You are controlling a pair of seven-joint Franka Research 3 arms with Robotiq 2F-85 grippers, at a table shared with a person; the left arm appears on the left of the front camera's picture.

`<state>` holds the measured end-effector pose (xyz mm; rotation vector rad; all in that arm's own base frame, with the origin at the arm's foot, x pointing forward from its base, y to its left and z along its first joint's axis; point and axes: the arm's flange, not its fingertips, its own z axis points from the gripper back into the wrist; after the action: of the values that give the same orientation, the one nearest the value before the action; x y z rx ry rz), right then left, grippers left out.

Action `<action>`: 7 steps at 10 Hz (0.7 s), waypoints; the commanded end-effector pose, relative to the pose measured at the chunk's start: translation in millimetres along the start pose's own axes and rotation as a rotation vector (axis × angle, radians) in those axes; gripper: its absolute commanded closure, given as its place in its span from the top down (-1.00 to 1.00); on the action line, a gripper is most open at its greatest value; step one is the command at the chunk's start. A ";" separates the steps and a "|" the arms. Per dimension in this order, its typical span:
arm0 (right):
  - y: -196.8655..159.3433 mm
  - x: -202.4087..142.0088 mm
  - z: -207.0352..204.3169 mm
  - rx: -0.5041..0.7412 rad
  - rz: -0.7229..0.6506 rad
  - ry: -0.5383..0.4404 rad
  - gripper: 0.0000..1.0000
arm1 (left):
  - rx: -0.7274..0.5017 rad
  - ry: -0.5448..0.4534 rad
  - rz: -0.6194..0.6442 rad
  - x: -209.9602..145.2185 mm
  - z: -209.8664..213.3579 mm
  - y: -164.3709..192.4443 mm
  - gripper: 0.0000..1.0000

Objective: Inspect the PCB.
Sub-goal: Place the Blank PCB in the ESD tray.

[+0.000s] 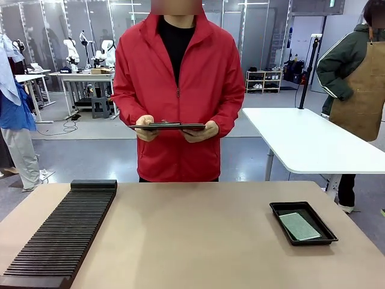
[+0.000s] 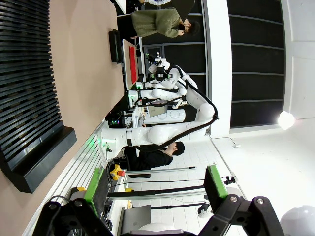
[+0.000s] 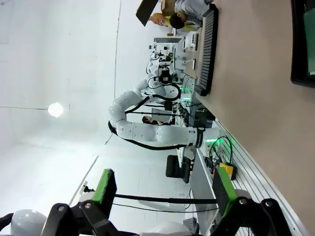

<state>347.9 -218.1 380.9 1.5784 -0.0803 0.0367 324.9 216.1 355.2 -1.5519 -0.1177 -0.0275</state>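
Our arms (image 3: pixel 147 130): white, rounded links, black cable alongside. End effector (image 2: pixel 152 189) black linkage, green pads. Person (image 1: pixel 177 90): red zip jacket over black high-neck top.

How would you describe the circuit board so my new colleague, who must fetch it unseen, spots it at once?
Start at the tan table and go to the robot's right side, opposite the long black ribbed rack. There sits a shallow black rectangular tray; the pale green, flat rectangular PCB lies inside it, the only green thing on the table.
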 end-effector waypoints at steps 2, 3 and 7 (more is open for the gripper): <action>0.0 0.0 0.0 0.000 0.000 0.000 1.00 | 0.000 -0.002 -0.002 -0.2 0.8 -0.7 1.00; 0.0 0.0 0.0 0.000 0.000 0.000 1.00 | 0.000 -0.002 -0.002 -0.2 0.8 -0.7 1.00; 0.0 0.0 0.0 0.000 0.000 0.000 1.00 | 0.000 -0.002 -0.002 -0.2 0.8 -0.7 1.00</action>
<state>348.4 -217.3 379.4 1.5635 -0.0754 0.0327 324.9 216.1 355.2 -1.5519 -0.1177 -0.0275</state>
